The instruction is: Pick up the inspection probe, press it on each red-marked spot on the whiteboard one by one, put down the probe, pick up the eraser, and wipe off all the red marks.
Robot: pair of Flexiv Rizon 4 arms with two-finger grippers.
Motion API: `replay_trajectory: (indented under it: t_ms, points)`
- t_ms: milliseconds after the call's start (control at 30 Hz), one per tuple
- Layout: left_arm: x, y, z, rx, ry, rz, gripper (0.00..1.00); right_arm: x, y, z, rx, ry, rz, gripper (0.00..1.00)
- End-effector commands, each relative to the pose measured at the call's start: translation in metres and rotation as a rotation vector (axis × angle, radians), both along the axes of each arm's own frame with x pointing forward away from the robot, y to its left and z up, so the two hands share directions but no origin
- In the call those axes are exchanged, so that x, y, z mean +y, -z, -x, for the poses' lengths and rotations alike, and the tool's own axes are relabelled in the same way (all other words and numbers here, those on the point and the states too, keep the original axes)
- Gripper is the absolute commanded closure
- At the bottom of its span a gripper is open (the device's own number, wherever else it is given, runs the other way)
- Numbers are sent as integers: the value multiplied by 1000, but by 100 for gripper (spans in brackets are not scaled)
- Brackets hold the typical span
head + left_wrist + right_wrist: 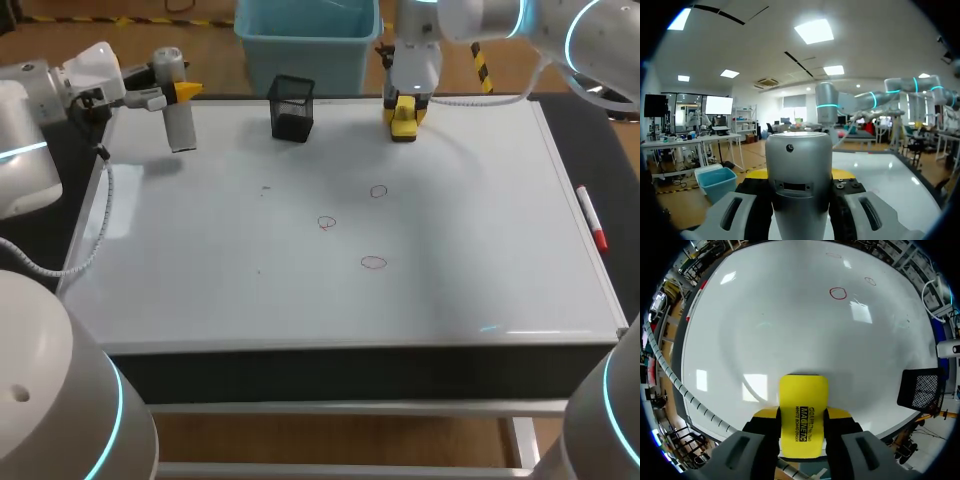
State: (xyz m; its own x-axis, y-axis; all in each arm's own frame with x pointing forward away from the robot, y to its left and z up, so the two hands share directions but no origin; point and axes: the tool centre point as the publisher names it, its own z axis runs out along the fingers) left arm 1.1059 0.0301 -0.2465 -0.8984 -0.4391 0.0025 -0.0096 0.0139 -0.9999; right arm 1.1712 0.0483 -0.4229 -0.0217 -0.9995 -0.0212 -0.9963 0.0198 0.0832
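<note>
Here: 3 red marks (374,263), 1 probe (178,110), 1 eraser (403,118).

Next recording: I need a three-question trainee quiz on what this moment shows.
1. True or false: the left gripper is shut on the probe.
2. What does the right gripper hold? A) red marker B) yellow eraser C) black mesh holder
3. Fill in: the whiteboard shows ___ red circles.
Key: 1 true; 2 B; 3 three.
</note>
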Motion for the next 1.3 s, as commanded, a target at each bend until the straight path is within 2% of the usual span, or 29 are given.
replay_trajectory:
  t_ms: [33,200,367,567,833,1300]
  points:
    - [0,-1,0,-1,0,1,100,-5,-20,12,-20,0,6,100]
    - [0,-1,0,-1,0,1,100,-18,-38,20,-40,11,0,100]
    - [0,-1,0,-1,0,1,100,-39,-46,31,-48,41,-1,100]
    - [0,-1,0,-1,0,1,100,-72,-47,46,-44,108,3,100]
    - [0,-1,0,-1,0,1,100,-116,-48,66,-81,190,-3,100]
    - [0,-1,0,-1,0,1,100,-168,-43,96,-88,302,6,100]
